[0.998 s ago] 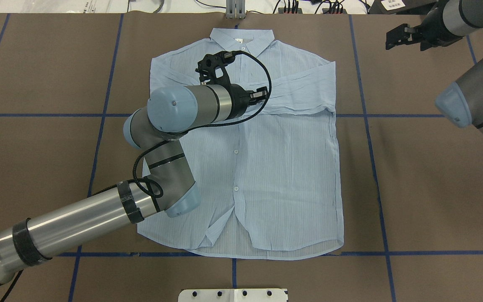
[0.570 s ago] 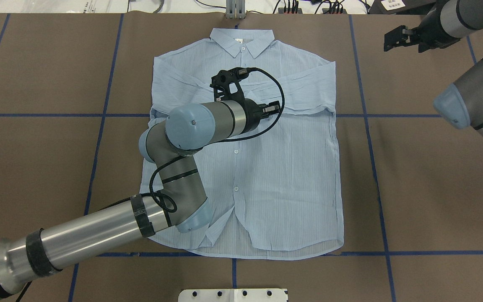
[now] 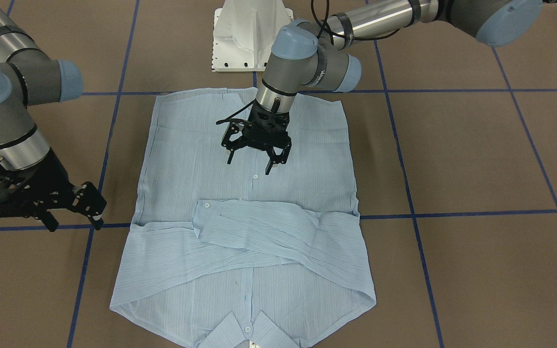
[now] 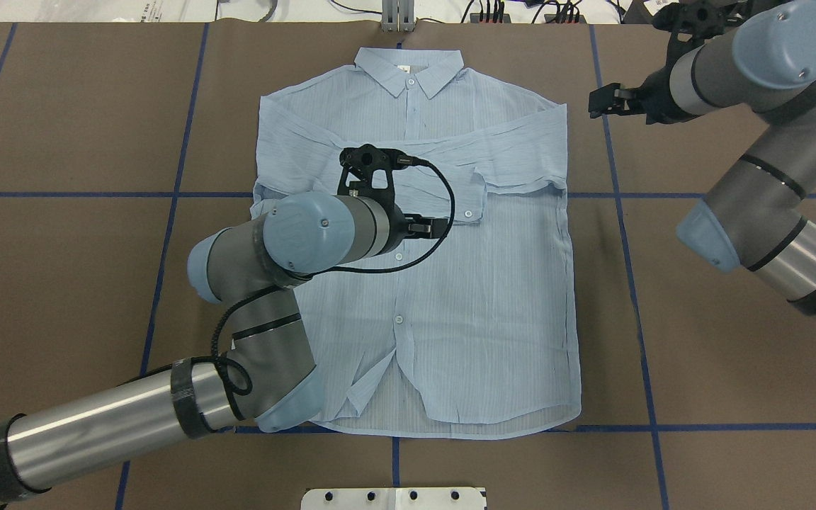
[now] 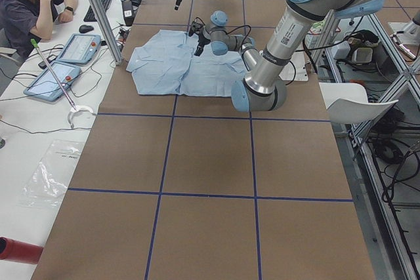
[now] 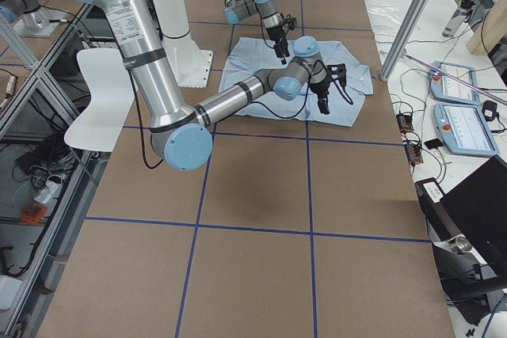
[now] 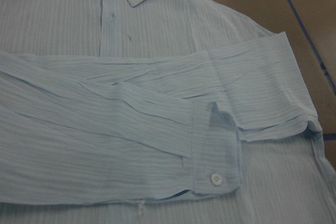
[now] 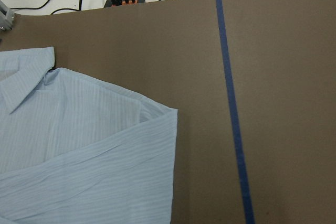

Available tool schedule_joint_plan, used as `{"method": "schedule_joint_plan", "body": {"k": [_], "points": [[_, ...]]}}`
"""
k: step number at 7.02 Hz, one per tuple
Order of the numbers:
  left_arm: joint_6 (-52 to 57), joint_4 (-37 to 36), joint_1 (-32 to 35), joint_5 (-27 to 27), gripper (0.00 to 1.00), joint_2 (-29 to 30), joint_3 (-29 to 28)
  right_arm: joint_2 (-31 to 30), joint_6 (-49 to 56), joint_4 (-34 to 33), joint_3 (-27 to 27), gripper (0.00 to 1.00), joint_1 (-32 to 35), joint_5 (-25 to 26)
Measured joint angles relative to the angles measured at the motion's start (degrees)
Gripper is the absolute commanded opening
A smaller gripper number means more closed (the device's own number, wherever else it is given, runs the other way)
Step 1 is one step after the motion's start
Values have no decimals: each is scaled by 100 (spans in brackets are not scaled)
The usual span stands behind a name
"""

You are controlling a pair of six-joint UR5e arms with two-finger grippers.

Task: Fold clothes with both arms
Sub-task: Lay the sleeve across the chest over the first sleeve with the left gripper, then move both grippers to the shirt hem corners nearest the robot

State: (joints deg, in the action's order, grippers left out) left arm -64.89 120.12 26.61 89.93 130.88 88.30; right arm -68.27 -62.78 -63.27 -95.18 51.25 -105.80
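The pale-blue shirt lies flat and face up on the brown table, collar at the far side. Both sleeves are folded across the chest, and a buttoned cuff lies on top. My left gripper hangs open just above the button placket at mid-front, holding nothing. My right gripper is open too and hovers over the table just off the shirt's edge near the shoulder. The right wrist view shows that shoulder and bare table.
Blue tape lines grid the brown table cover. The white pedestal base stands at the robot's side. Cables run along the far edge. A person sits at a side desk with tablets.
My left gripper has drawn back from the chest toward the robot, leaving the sleeve cuff lying uncovered. My right arm has swung in toward the shirt's shoulder.
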Motion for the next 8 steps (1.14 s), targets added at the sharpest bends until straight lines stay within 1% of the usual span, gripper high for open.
{"method": "schedule_joint_plan", "body": {"k": [1, 2, 3, 4, 5, 6, 7, 8], "points": [[283, -122, 39, 64, 100, -462, 558, -256, -538, 4, -483, 100, -507, 365], [492, -170, 81, 75, 100, -1084, 1202, -696, -1050, -268, -1281, 100, -1101, 732], [526, -185, 106, 73, 100, -1857, 1886, -1093, -1609, -872, -2149, 100, -1840, 1272], [332, -182, 77, 56, 100, -2580, 2450, -1323, -2278, -1512, -2781, 100, -2735, 2053], [-13, -169, -85, -5, 100, -3049, 2737, -1438, -2757, -1823, -3038, 100, -3433, 2690], [-374, -221, -452, -159, 100, -3303, 2862, -1525, -3009, -1939, -3147, 100, -3835, 3000], [-712, -421, -871, -346, 99, -3415, 2903, -1568, -3116, -1975, -3194, 100, -4007, 3118], [-1014, -755, -1230, -505, 87, -3442, 2911, -1585, -3150, -1987, -3210, 100, -4063, 3160]]}}
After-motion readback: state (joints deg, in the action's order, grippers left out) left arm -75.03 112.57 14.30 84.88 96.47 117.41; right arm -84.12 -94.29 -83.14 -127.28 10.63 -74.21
